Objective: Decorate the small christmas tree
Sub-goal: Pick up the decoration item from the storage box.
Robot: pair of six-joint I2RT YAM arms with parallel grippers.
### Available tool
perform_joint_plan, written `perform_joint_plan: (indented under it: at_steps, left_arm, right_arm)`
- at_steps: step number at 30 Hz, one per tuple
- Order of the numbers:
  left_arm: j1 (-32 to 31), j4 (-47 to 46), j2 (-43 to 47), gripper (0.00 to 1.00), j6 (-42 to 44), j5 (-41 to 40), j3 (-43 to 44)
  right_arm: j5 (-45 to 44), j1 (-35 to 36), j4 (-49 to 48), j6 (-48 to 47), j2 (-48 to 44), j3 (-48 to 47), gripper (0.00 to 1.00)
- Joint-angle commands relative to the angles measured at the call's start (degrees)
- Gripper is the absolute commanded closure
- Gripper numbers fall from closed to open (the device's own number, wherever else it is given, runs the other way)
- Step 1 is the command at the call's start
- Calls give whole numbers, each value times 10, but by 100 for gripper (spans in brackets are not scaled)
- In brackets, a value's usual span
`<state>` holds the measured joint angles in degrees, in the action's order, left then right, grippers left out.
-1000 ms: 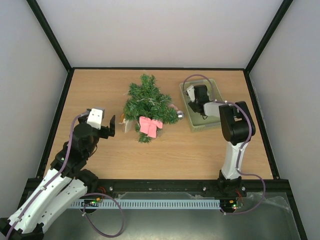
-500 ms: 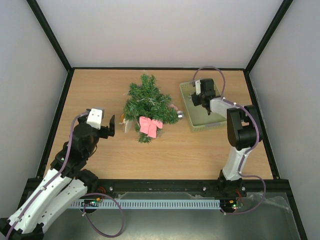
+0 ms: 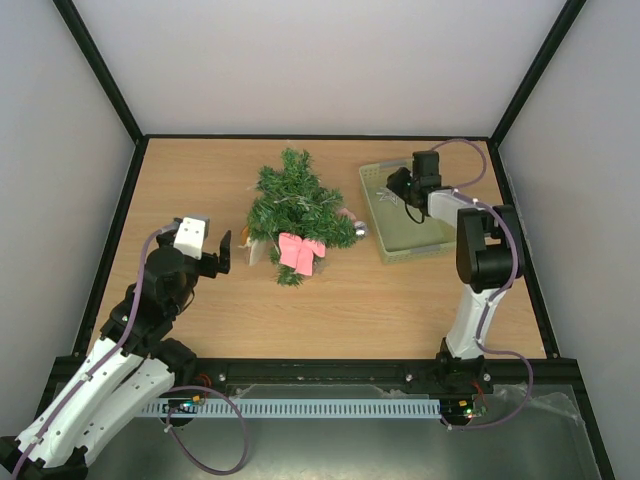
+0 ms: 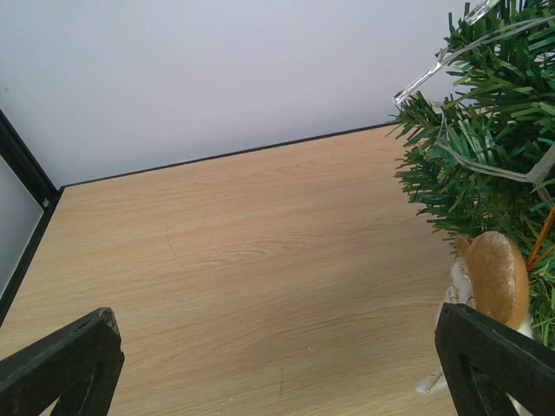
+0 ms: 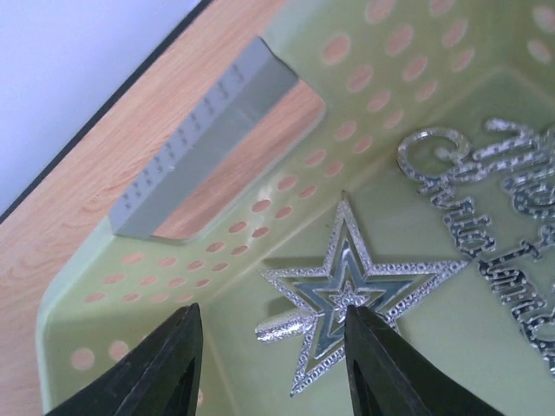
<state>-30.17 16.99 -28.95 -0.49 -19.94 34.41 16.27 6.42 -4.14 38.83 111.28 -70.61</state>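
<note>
The small christmas tree point(image 3: 294, 203) lies on the wooden table with a pink bow point(image 3: 300, 252) at its near end and a silver bauble point(image 3: 361, 230) at its right side. In the left wrist view its green branches point(image 4: 486, 147) carry a clear light string, and a brown ornament point(image 4: 496, 276) hangs low. My left gripper point(image 3: 222, 252) hovers open just left of the tree. My right gripper point(image 3: 397, 187) is inside the pale green basket point(image 3: 412, 232), open, its fingers point(image 5: 156, 364) straddling a silver glitter star point(image 5: 347, 290) that lies on the basket floor.
Silver glitter lettering point(image 5: 503, 225) lies in the basket beside the star. The perforated basket wall point(image 5: 347, 113) with its handle slot rises just beyond the right gripper. Black frame rails and white walls border the table point(image 3: 200, 180).
The right arm swung its wrist toward the far right corner of the basket, with the gripper staying over the basket's far end. The left arm and the tree have not moved.
</note>
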Motion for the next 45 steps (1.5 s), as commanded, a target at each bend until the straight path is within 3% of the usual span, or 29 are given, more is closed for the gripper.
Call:
perform_joint_plan:
  at_steps: [1,6,12,15,19,25,35,45]
  left_arm:
    - [3,-16,2,0,-2,0,-3]
    - [3,-17,1,0,0,0,-4]
    - [3,-16,2,0,-1,2,-5]
    - [3,-19,-2,0,-1,1,-5]
    - [3,-18,-5,0,-1,2,-3]
    - [3,-17,-5,0,-1,5,-4]
    - [3,-16,5,0,1,8,-7]
    - [3,-17,11,0,1,10,-7]
  right_arm:
    - [-25,3,-35,123,17,18,55]
    - [-8,2,-55,76,41,1,54]
    - [-74,3,126,-123,87,-133,56]
    - [-104,3,179,-156,107,-171,61]
    - [-91,3,171,-170,114,-163,70]
    - [-53,7,162,-175,140,-163,75]
    - [-182,31,262,-183,150,-188,78]
    - [-261,41,295,-172,83,-97,79]
